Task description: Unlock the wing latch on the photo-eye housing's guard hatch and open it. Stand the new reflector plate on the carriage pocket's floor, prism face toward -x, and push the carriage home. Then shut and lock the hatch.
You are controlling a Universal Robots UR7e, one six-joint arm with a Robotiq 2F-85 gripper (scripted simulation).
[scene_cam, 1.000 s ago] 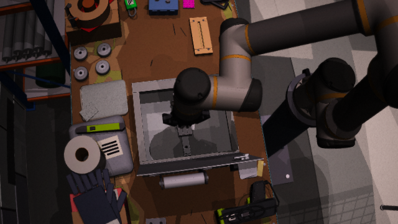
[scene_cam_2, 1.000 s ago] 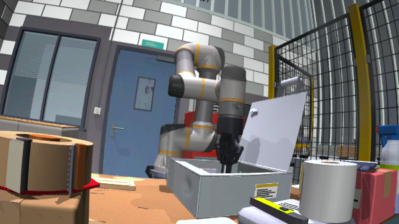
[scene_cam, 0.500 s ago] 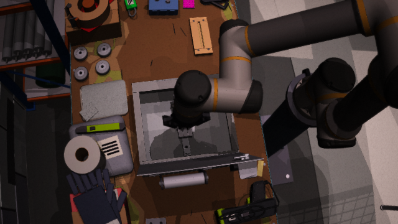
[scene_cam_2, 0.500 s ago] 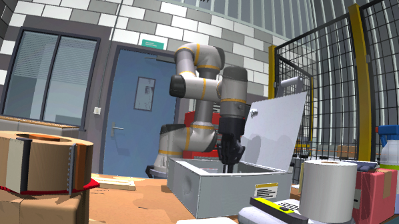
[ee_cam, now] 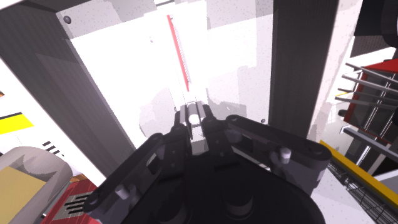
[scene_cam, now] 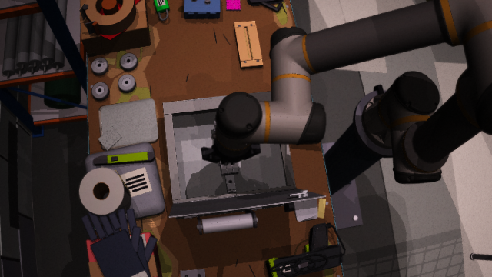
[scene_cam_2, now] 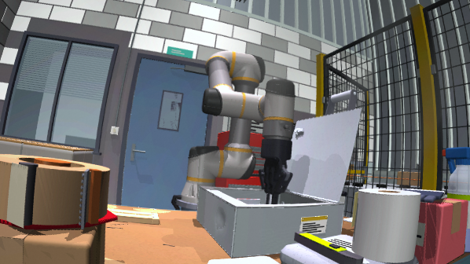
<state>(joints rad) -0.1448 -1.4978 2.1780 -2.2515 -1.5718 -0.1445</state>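
The reflector plate (ee_cam: 179, 53) stands thin and upright inside the grey photo-eye housing (scene_cam: 230, 154), seen edge-on as a red strip with a ribbed face. The housing's guard hatch (scene_cam_2: 324, 153) is swung up and open, with its wing latch (scene_cam: 299, 194) on the free edge. A small pale knob of the carriage (ee_cam: 193, 118) sits between my fingers, in line with the plate. My gripper (ee_cam: 193, 120) reaches straight down into the housing and is closed on that carriage knob.
The housing's walls (ee_cam: 291, 62) rise close on either side of my gripper. On the bench around it lie a paper roll (scene_cam: 101, 191), a grey cylinder (scene_cam: 226, 223), dark gloves (scene_cam: 117, 242) and a wooden block (scene_cam: 248, 44). A wire fence (scene_cam_2: 393, 118) stands behind.
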